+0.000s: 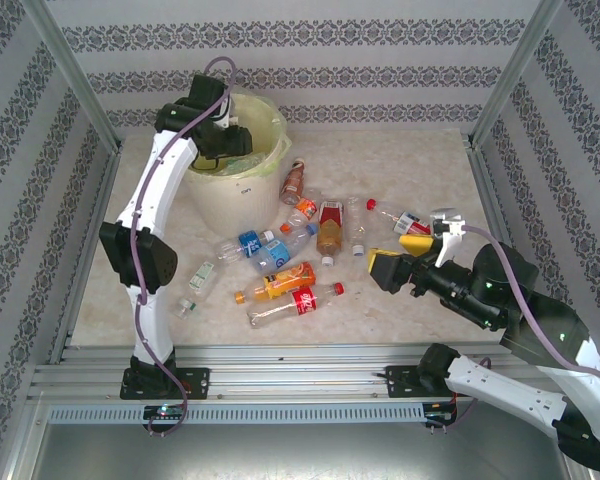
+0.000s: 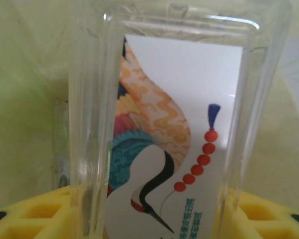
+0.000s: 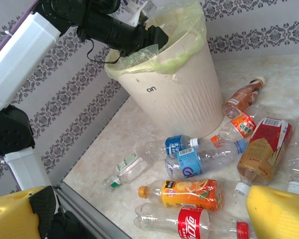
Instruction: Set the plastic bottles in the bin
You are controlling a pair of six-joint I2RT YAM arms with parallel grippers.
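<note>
As left fingers (image 2: pixel 25 221) open, bottle (image 2: pixel 184 114) over bin (image 1: pixel 225 195)

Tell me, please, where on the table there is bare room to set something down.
Free: the far right corner of the pale marbled tabletop, beyond the round pale yellow plastic bin; also the near strip right of the red-labelled clear bottle. Crowded: the middle, where clear plastic bottles lie scattered.

Bottles (image 3: pixel 189 194) lie scattered beside the bin (image 3: pixel 174 99).

Bright, even light; close bottle (image 2: pixel 179 124) blurred.
</note>
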